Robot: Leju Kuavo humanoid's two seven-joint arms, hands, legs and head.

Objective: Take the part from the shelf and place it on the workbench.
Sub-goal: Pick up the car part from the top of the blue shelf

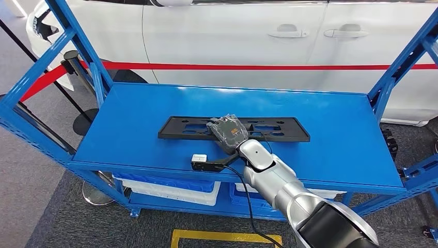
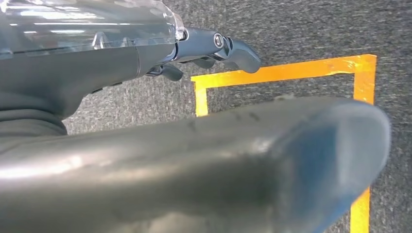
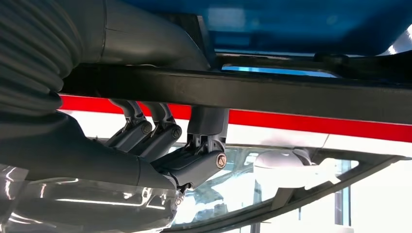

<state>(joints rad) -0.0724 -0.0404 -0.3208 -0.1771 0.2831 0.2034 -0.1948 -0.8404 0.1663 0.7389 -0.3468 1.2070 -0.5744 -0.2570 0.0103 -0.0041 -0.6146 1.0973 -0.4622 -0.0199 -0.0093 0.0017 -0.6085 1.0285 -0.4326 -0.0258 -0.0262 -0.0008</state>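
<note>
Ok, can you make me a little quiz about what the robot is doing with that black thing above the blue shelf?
1. True or false: the black frame is held up off the blue shelf.
2. Which hand is on the frame? A) the right hand B) the left hand C) both hands
3. Fill in the missing word: behind the shelf stands a white ____ behind a red belt.

Key:
1. True.
2. A. The right wrist view shows the right hand's fingers curled around the frame's bar, while the left hand hangs over the grey floor with orange tape.
3. Car.
</note>
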